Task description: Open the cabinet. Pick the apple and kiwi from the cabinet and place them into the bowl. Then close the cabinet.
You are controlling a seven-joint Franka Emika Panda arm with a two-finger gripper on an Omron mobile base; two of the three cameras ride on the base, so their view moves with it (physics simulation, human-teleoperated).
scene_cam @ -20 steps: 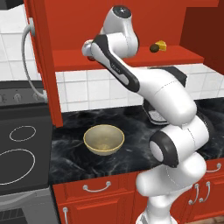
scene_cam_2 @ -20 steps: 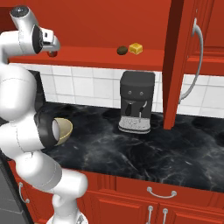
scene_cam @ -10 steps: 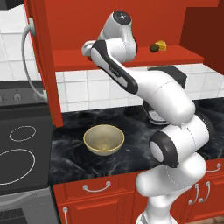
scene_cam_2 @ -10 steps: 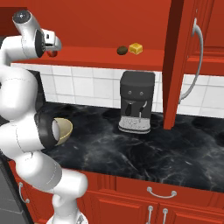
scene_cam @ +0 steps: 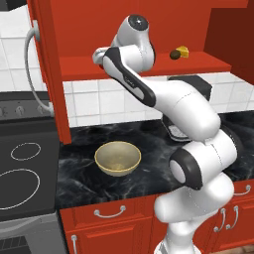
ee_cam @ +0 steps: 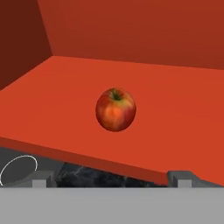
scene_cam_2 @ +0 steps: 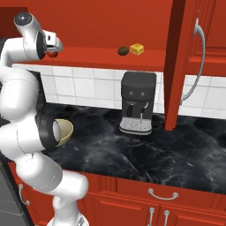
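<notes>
stove point(scene_cam: 20, 171): far left in the left base view, black glass top with white ring burners, butts against the counter.
left door point(scene_cam: 47, 69): swung open, edge-on toward the camera, long silver bar handle on its outer face.
cabinet point(scene_cam: 149, 30): open, both doors out, red shelf floor exposed across the full width.
gripper point(ee_cam: 113, 183): up at shelf height by the left end of the cabinet, aimed into the opening. jaws spread wide, nothing between them. both tips sit short of the shelf lip in the hand view.
apple point(ee_cam: 115, 109): red with a yellow-orange patch, stem up, sitting on the shelf floor straight ahead of the gripper, centred between the tips, not touched. in the right base view a bit of red shows just beside the hand.
bowl point(scene_cam: 117, 158): tan, speckled inside, upright on the black marble counter point(scene_cam_2: 145, 152) below the cabinet's left half, nothing in it. arm partly hides it in the right base view.
coffee machine point(scene_cam_2: 137, 102): black, on the counter against the white tiles, right of the bowl, under the shelf.
kiwi point(scene_cam_2: 123, 51): dark brown-green, on the shelf toward the right, well apart from the apple.
cheese wedge point(scene_cam_2: 137, 49): yellow, just beside the kiwi on its right, cannot tell if they touch.
right door point(scene_cam_2: 178, 66): swung open, silver bar handle facing right in the right base view.
lower drawers point(scene_cam_2: 162, 194): red, curved silver handles, below the counter, shut.
</notes>
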